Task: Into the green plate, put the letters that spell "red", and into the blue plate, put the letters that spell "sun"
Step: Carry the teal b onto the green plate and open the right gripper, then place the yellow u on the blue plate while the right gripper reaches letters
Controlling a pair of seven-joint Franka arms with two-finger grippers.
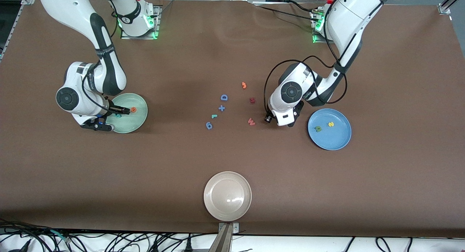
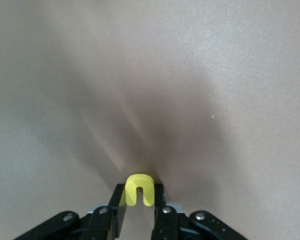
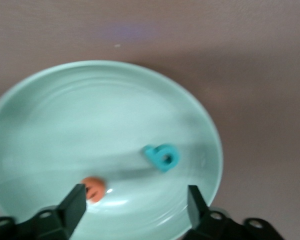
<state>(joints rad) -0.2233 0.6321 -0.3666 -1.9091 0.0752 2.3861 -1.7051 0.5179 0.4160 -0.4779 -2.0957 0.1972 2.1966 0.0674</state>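
Right gripper (image 1: 125,110) sits low over the green plate (image 1: 140,117) at the right arm's end of the table, jaws wide apart with nothing between them. The orange "e" (image 1: 133,109) lies in the plate just off the fingertips; the teal "d" (image 3: 161,157) lies in the plate too, close under the hand. Toward the table's middle, well apart from either hand, a loose scatter: blue looped piece (image 1: 209,126), small teal "r" (image 1: 214,116), blue plus sign (image 1: 221,108), blue capital D (image 1: 224,97). A beige-white plate (image 1: 227,212) sits alone near the front camera. Then an orange hook piece (image 1: 244,85), a dark red letter (image 1: 252,100) and a red W (image 1: 251,122), the W just beside the left hand. Left gripper (image 2: 139,200) is down close to the table beside the blue plate (image 1: 339,141), jaws narrow and pinching the yellow "u" (image 2: 139,190). In the blue plate, near that hand, lie the olive "n" (image 1: 318,129) and the yellow "s" (image 1: 331,124).
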